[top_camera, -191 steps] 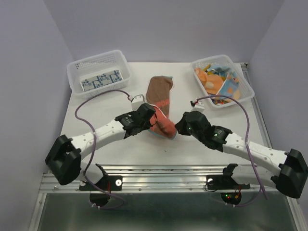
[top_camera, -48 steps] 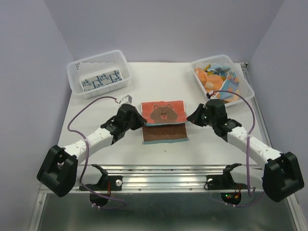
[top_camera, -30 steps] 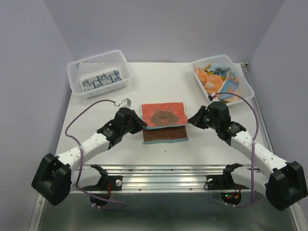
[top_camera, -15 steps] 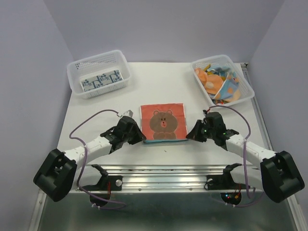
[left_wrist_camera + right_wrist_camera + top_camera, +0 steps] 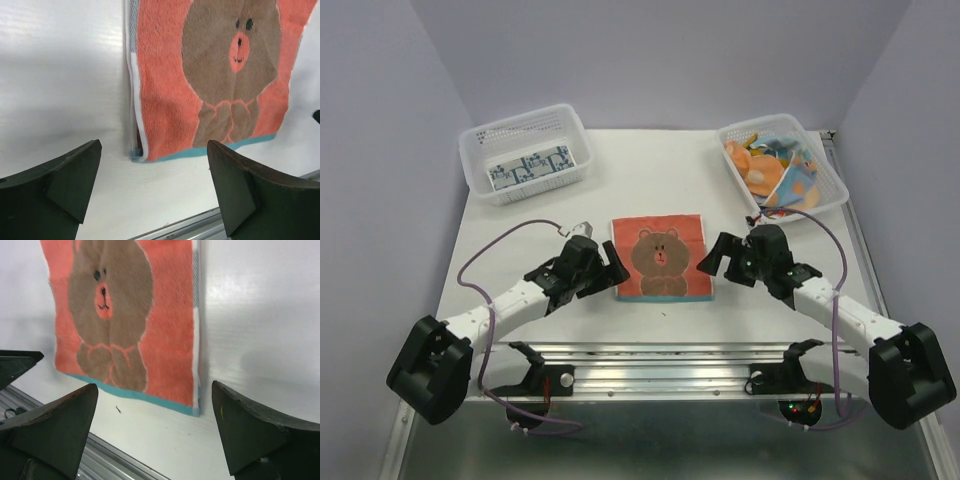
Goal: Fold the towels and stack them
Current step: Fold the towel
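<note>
Jaws wide: left gripper, right gripper | bear-print towel between

On the white table I see a left basket at the far-left corner and a right basket far right.

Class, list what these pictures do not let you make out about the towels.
- bear towel: lower layers hidden beneath its top face, all views; far edge cut off in both wrist views.
- heaped towels in right basket: overlapping, count unclear, top view.
- patterned towel in left basket: layers too small, top view.
</note>
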`<state>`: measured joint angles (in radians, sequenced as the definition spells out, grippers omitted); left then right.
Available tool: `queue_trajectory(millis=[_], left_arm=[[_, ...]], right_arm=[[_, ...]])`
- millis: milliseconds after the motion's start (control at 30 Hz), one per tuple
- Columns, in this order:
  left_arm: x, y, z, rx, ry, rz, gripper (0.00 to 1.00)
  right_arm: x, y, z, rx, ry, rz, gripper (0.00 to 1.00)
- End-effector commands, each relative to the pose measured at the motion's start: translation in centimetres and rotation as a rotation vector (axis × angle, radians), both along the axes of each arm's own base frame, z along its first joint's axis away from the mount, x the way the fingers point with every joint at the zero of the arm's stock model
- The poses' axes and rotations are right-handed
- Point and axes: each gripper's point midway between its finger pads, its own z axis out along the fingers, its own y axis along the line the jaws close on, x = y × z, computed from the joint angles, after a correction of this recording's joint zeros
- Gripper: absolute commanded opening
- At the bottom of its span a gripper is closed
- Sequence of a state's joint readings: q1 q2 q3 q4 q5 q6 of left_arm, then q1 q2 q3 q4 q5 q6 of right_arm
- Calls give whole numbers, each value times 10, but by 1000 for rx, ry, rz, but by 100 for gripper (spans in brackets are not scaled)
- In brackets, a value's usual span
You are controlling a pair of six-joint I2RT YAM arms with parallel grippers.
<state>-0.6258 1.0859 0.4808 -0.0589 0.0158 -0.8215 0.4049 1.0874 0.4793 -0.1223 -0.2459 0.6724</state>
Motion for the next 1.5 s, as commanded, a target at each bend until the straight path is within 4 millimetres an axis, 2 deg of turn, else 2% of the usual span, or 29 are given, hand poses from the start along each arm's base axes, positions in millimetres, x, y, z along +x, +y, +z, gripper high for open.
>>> queue_trajectory(millis=[0,33,100,133,167,200,233,267,300,333,367,400,467,500,533,567,633,667,700,767,833,933,967,1033,1067,1300,1367,1400,1467], left_arm=[[49,4,28,60,-110,46,99],[57,5,21,83,-98,34,99],[83,7,32,59,-133,58,99],[90,9,21,86,-109,49,99],[97,11,20,97,-107,52,99],[110,9,28,73,-113,49,99],[115,8,27,76,-110,43,98],[121,8,19,90,-93,38,97],[131,7,25,92,-111,37,96],[136,8,18,107,-95,36,93],[144,6,24,111,-113,32,92],[149,8,16,131,-100,37,90],[155,7,13,144,-94,33,88],[162,6,10,155,-91,29,84],[165,5,8,160,-87,26,82],[170,5,7,168,-88,28,74],[173,5,-5,188,-58,31,70],[179,9,-5,210,-68,54,70],[178,12,-10,226,-48,63,68],[181,15,-19,248,-32,65,63],[185,14,-20,251,-31,63,57],[188,13,-30,262,-13,61,53],[189,12,-30,261,-14,60,53],[190,11,-34,260,-6,55,49],[192,10,-33,259,-8,53,49],[198,5,-40,258,1,37,46],[199,4,-42,263,3,31,43],[200,4,-42,261,6,30,42],[200,2,-43,256,7,23,33]], right_arm=[[65,8,79,34,-264,-77,100],[79,8,86,33,-302,-98,100],[94,19,106,24,-392,-31,100],[105,20,100,2,-384,-35,100],[112,21,95,-22,-371,-33,100],[128,20,110,-61,-413,-36,100],[132,18,100,-105,-371,-34,100],[137,16,75,-168,-291,-29,100],[144,12,70,-224,-283,-23,100],[152,12,72,-251,-270,-20,99],[157,11,55,-294,-241,-6,96],[161,11,50,-308,-232,0,94],[174,16,53,-315,-247,9,90],[180,11,39,-363,-225,-3,86],[183,10,36,-373,-215,-5,84],[192,9,31,-395,-206,-15,79],[196,9,22,-416,-188,-18,76],[202,9,24,-419,-194,-20,71],[204,9,13,-433,-174,-20,70],[208,8,9,-444,-167,-22,62],[212,8,4,-451,-169,-19,60],[219,4,-7,-462,-153,-28,57],[220,3,-15,-471,-138,-29,55],[224,2,-19,-478,-136,-26,53],[224,3,-24,-482,-133,-12,49],[228,3,-39,-487,-115,7,42],[228,3,-40,-485,-113,12,38],[227,5,-40,-482,-117,26,31],[225,7,-39,-469,-116,42,28]])
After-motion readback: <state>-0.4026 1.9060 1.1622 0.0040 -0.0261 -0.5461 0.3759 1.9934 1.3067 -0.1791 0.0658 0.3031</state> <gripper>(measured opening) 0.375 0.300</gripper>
